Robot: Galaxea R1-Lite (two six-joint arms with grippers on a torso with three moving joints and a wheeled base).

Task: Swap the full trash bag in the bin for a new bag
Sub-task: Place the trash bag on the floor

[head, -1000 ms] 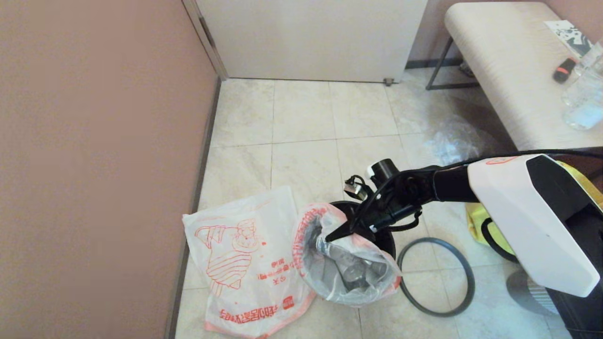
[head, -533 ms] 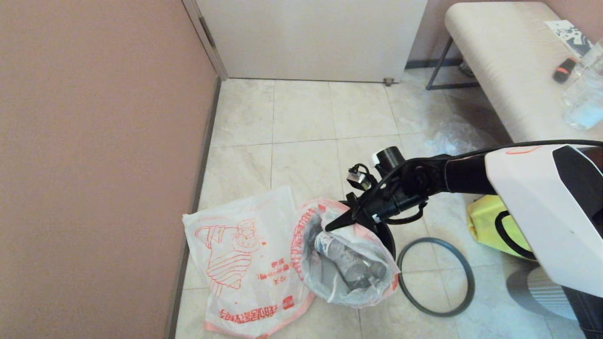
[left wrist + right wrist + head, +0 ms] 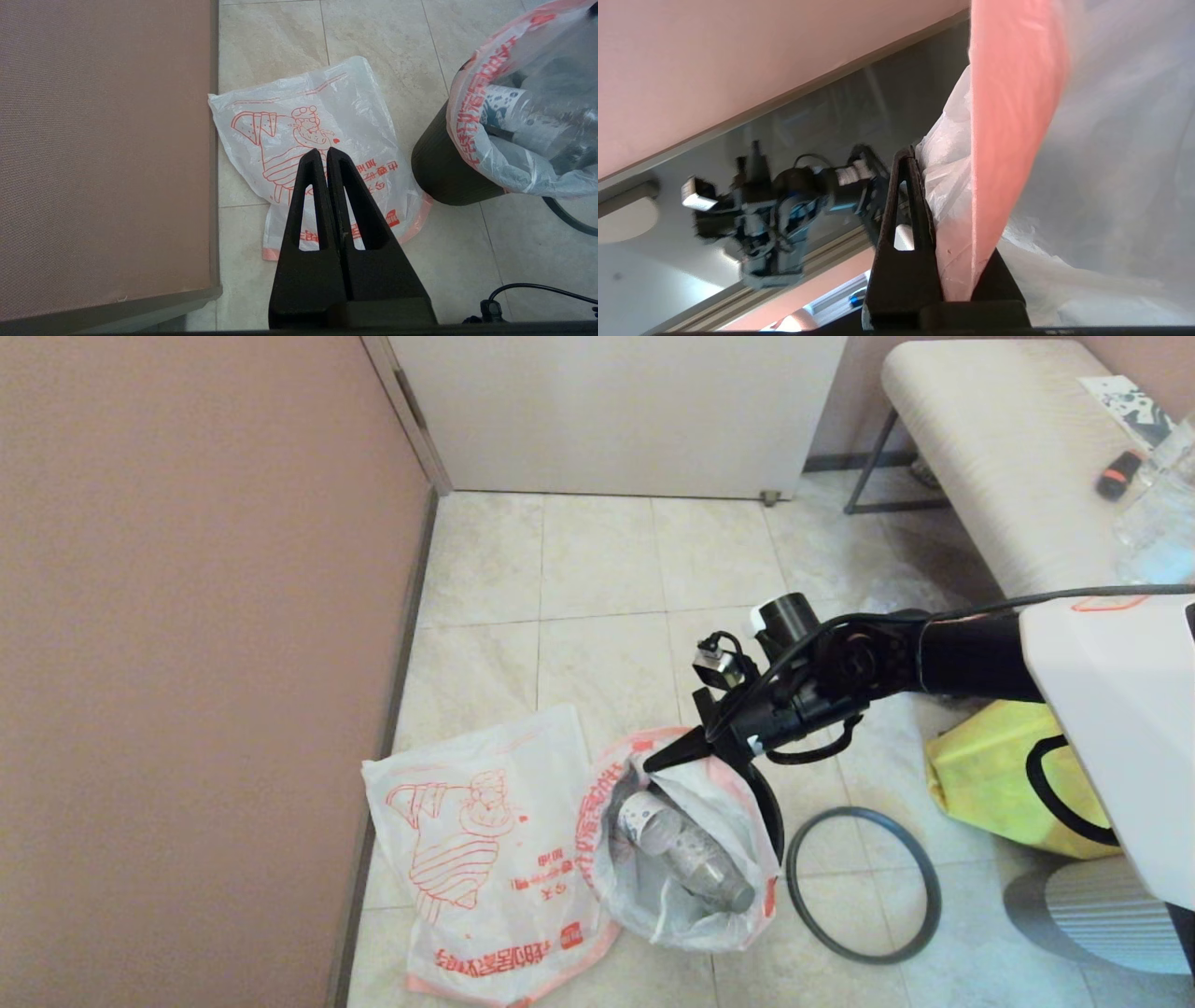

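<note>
The full trash bag (image 3: 695,919), lumpy white with pink edges and clear bottles inside, sits in the black bin (image 3: 771,810). My right gripper (image 3: 651,767) is shut on the bag's pink rim at the far side of the bin. In the right wrist view the pink edge of the full trash bag (image 3: 1017,116) runs between the right gripper's (image 3: 924,163) fingers. The new bag (image 3: 476,859) lies flat on the floor left of the bin. My left gripper (image 3: 322,151) hangs shut and empty short of the new bag (image 3: 303,107).
The grey hoop (image 3: 864,885) lies on the tiles right of the bin. A yellow tote (image 3: 990,784) sits further right, in front of a cushioned bench (image 3: 990,457). A clear plastic bag (image 3: 896,616) lies near the bench. A brown wall (image 3: 187,663) closes the left side.
My right gripper has risen and drawn back with the bag's rim, stretching the bag's mouth upward. The bottles inside have shifted. The new bag and hoop have not moved.
</note>
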